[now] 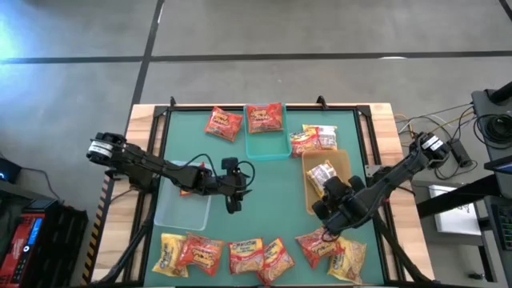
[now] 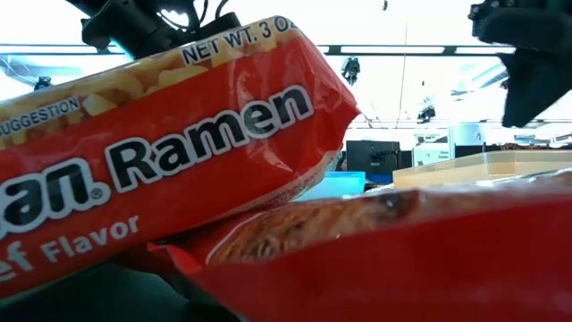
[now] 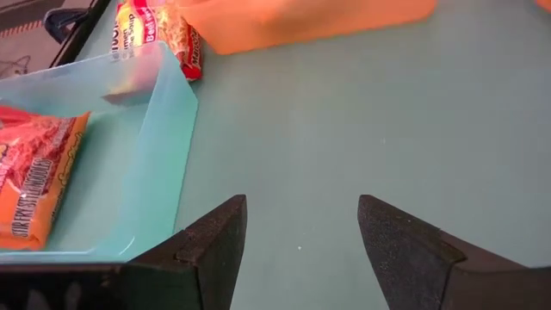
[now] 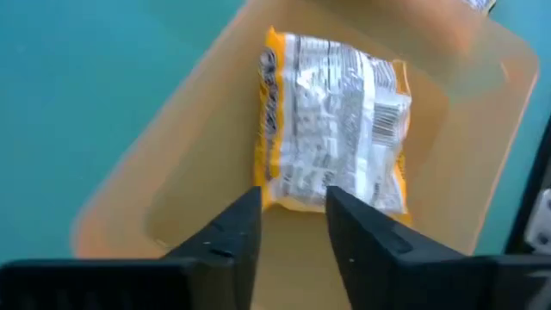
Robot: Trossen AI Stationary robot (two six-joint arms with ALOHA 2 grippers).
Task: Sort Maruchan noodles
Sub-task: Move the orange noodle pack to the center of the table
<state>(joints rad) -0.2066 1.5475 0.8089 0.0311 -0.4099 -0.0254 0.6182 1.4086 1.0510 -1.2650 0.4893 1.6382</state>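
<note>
Maruchan noodles (image 1: 258,256) litter the green table (image 1: 272,192); left gripper (image 1: 234,189) released, right gripper (image 4: 293,215) parted over tan bin (image 4: 172,181).

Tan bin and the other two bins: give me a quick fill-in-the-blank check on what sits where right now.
1. The yellow packet in the tan bin lies with its ____ side up.
2. The right hand hovers over the ____ bin.
3. The teal bin holds ____ red packet.
4. The left hand, over bare mat, holds ____.

Missing words: silver-white back; tan; one; nothing
</note>
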